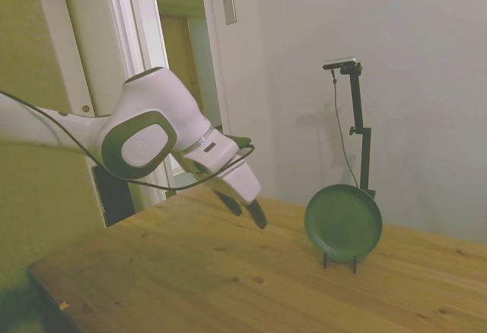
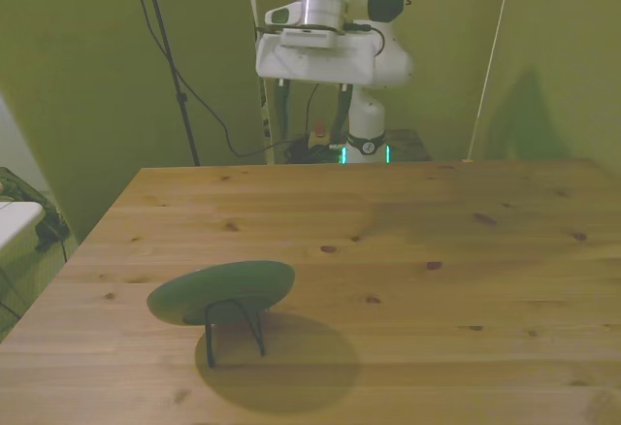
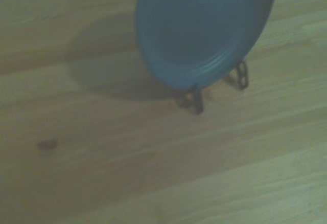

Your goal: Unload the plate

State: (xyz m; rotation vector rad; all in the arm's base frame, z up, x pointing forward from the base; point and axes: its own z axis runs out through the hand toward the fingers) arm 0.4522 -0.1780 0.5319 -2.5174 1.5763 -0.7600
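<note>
The dark green plate (image 1: 343, 223) stands nearly upright on a thin black wire stand (image 1: 338, 261) on the wooden table (image 1: 228, 272). In the front view the plate (image 2: 223, 291) is near the front left, seen from behind, its stand (image 2: 233, 333) beneath it. My gripper (image 1: 249, 215) hangs open and empty above the table, tilted toward the plate and well short of it. In the front view my gripper (image 2: 310, 126) is over the table's far edge. The wrist view shows the plate (image 3: 204, 24) and the stand's feet (image 3: 194, 101), blurred.
An open doorway (image 1: 183, 90) lies behind the table in the side view. Beyond the table's far edge, the front view has cables and a thin pole (image 2: 257, 66). Bare wood (image 2: 466, 270) stretches across the front view's right.
</note>
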